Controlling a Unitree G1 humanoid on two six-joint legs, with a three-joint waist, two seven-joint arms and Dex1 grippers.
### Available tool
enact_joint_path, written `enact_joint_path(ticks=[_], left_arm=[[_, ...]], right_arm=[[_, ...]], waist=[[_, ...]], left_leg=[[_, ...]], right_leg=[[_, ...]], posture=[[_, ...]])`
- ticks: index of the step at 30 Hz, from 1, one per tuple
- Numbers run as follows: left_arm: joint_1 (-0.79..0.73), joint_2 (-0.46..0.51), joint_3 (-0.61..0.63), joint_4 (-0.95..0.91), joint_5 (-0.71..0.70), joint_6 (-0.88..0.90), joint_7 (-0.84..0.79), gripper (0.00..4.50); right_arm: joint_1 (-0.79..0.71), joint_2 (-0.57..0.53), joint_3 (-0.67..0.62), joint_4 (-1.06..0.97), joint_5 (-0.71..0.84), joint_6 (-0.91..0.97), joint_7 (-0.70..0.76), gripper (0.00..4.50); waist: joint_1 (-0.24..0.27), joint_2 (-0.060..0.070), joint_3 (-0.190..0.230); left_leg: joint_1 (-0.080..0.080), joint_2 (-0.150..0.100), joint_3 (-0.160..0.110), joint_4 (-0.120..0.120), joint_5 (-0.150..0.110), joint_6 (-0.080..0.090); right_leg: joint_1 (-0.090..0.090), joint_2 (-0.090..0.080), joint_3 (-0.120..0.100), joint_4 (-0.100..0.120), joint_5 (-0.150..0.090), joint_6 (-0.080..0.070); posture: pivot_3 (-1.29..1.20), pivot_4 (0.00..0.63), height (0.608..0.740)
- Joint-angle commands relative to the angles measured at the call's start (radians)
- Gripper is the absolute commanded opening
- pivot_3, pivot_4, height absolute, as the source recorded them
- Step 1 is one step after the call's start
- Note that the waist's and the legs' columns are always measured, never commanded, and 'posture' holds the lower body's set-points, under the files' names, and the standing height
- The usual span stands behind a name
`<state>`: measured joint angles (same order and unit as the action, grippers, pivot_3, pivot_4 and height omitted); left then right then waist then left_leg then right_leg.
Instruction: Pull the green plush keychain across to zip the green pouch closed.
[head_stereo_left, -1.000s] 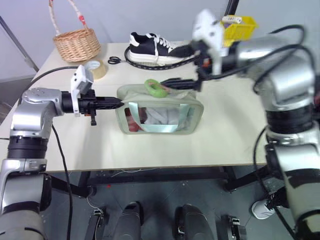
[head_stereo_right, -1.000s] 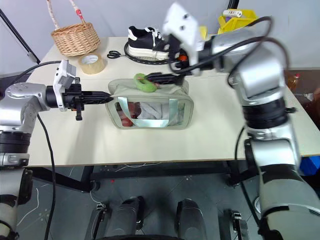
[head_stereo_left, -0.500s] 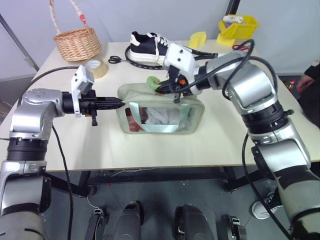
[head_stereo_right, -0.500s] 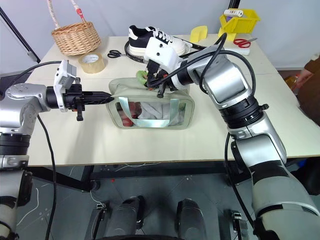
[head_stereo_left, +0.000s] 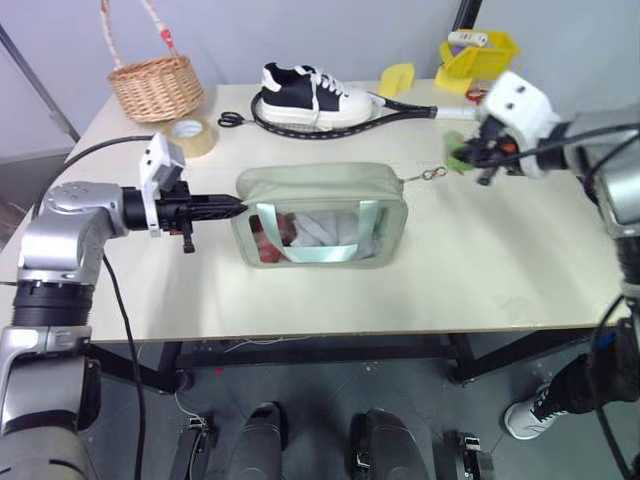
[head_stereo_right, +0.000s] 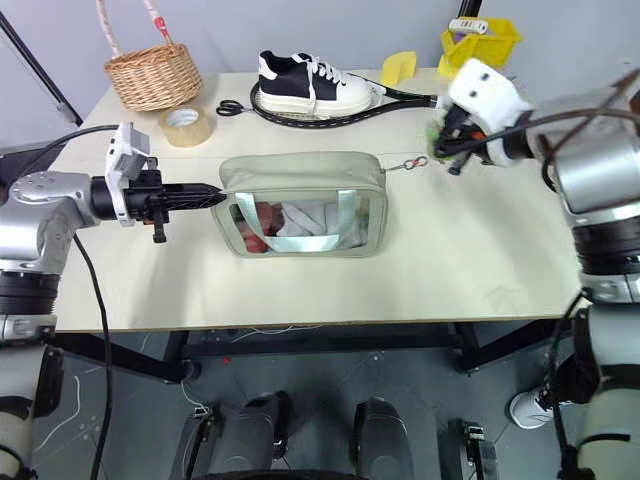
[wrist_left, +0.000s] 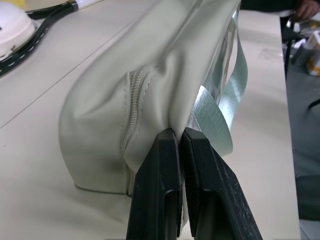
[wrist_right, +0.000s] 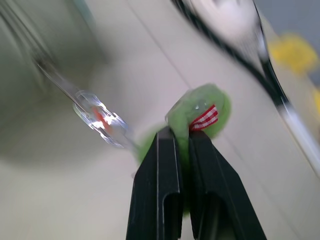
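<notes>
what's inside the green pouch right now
Through the pouch's clear window: something white, like cloth, and something red near the left end. Straps and the fabric walls cover the rest, so neither can be identified.

Looking along your left gripper (wrist_left: 180, 142), you see its two black fingers (wrist_left: 159, 190) pressed together, pinching a fold of fabric at the end of the green pouch (wrist_left: 125, 100). The pouch's pale sage wall bulges beside them, and a stitched zipper seam (wrist_left: 131, 112) runs down the end panel just next to the pinch. A shiny green strap (wrist_left: 220, 127) curves out from the pouch's far side. The pouch sits on the light tabletop (wrist_left: 30, 165). Part of a white shoe (wrist_left: 12, 25) shows at one corner.
</notes>
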<state>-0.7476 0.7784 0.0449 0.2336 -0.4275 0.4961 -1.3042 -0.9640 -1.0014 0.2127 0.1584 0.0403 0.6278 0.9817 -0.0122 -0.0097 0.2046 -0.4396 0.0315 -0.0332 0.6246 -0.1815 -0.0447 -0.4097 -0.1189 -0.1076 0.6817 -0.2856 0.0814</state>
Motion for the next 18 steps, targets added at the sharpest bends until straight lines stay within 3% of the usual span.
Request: enact_joint_path(ticks=[1,6,12,18], left_arm=[[0.031,0.025,0.019,-0.015,-0.005,0.030,0.015,0.00],[0.046,0.034,0.030,-0.045,-0.023,0.057,0.034,0.00],[0.055,0.041,0.036,-0.078,-0.046,0.089,0.054,0.00],[0.054,0.037,0.040,-0.087,-0.057,0.100,0.069,0.00]], right_arm=[[0.092,-0.066,-0.041,-0.026,-0.073,-0.031,-0.053,0.07],[0.285,0.033,-0.034,-0.207,-0.033,0.042,-0.096,0.07],[0.411,0.159,0.002,-0.319,-0.044,0.099,-0.174,0.07],[0.451,0.170,0.045,-0.287,-0.096,0.071,-0.190,0.07]], waist=[[-0.001,0.000,0.000],[-0.002,0.000,0.000],[-0.001,0.000,0.000],[-0.001,0.000,0.000]], left_leg=[[0.000,0.000,0.000,0.000,0.000,0.000],[0.000,0.000,0.000,-0.001,0.000,0.000],[0.002,0.001,0.000,0.000,0.000,0.000],[0.002,0.001,0.000,0.000,0.000,0.000]], right_leg=[[0.000,0.000,0.000,0.000,0.000,0.000],[0.000,0.000,0.000,0.000,0.000,0.000],[0.001,0.000,0.001,0.000,0.000,0.000],[0.001,0.001,0.001,0.000,0.000,0.000]], posture=[[0.00,0.150,0.740],[0.00,0.150,0.740],[0.00,0.150,0.740],[0.00,0.150,0.740]])
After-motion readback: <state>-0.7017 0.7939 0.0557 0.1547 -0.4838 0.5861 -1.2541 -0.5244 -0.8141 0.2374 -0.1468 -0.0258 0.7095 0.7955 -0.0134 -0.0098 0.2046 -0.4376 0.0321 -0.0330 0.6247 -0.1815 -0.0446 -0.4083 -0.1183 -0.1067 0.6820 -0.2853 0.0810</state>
